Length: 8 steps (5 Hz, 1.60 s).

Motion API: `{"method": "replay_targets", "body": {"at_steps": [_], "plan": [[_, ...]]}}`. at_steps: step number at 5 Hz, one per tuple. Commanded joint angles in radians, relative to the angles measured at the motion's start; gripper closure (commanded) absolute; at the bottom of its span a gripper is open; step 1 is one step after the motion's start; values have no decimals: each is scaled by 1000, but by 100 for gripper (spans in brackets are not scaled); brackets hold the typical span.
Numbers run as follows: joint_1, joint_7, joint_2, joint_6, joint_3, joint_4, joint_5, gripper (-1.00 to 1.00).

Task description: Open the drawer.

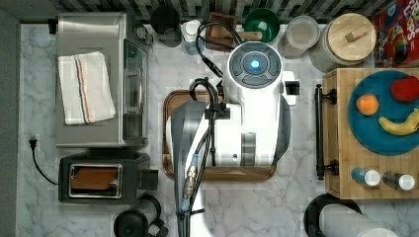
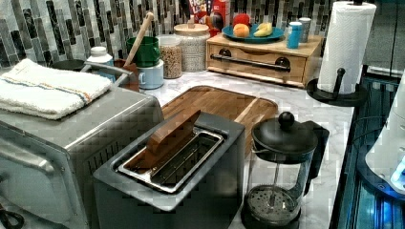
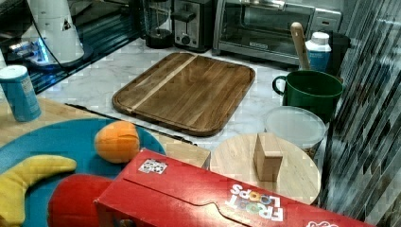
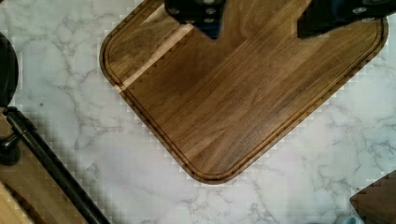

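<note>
the approach step looks barely begun: the white robot arm (image 1: 254, 106) hangs over the dark walnut tray with rounded corners (image 1: 174, 106), its black gripper (image 4: 254, 18) spread apart and grasping nothing. at three o'clock in the top view sits the light bamboo drawer (image 1: 341, 148), closed, with its long black bar handle (image 1: 319, 131) facing the arm. next it must swing over the bare marble counter (image 1: 301, 197) and close on that bar, with nothing seeming to block the way, though the white paper towel roll (image 1: 346, 222) at five o'clock stands near.

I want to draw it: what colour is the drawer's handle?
Black. The handle is a long bar across the light wooden drawer, clearest in the left view.

The light bamboo drawer (image 2: 258, 61), black bar handle (image 2: 251, 62) across its front, sits closed.
</note>
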<state>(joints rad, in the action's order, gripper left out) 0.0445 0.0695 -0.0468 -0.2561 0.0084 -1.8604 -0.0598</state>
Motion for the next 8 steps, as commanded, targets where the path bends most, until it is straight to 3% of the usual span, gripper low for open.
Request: {"method": "replay_targets", "body": {"at_steps": [1, 2, 5, 8], "plan": [[-1, 2, -5, -1, 3, 0, 0, -100], [9, 12, 4, -44, 21, -37, -19, -100], [59, 357, 36, -230, -3, -206, -107, -100], [125, 710, 19, -318, -60, -228, -132, -100]]}}
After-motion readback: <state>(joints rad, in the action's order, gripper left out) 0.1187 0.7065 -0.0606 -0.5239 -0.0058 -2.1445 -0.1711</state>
